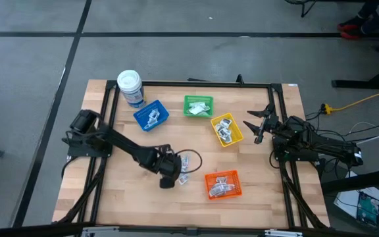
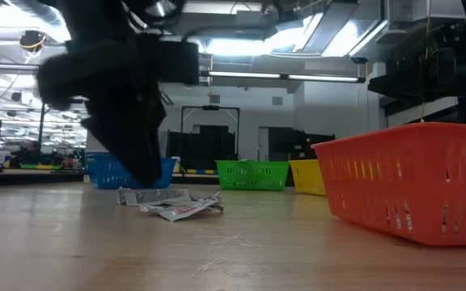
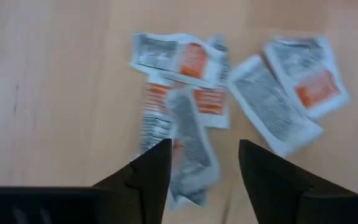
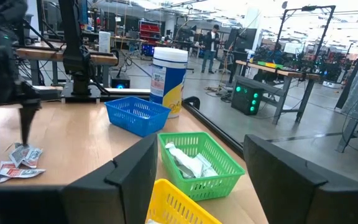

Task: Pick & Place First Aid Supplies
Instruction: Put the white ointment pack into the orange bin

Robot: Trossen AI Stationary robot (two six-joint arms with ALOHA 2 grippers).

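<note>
Four bins (image 1: 151, 115) stood on the table (image 1: 110, 197): three in an arc across the far half, the fourth (image 1: 223, 185) nearer the front edge. A jar (image 1: 130, 87) sat at the far left corner, just beside the leftmost bin. Loose packets (image 1: 185, 168) lay left of the fourth bin, under the left gripper (image 1: 170, 172). The right gripper (image 1: 260, 123) hung right of the arc.

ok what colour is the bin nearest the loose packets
Orange bin, clearest in the high view, beside the loose packets.

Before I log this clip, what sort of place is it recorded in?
Most likely a robotics lab or workshop: a light wooden tabletop framed by black metal rails, long work benches carrying electronics behind it, and a person standing among metal racks under strip lighting.
</note>
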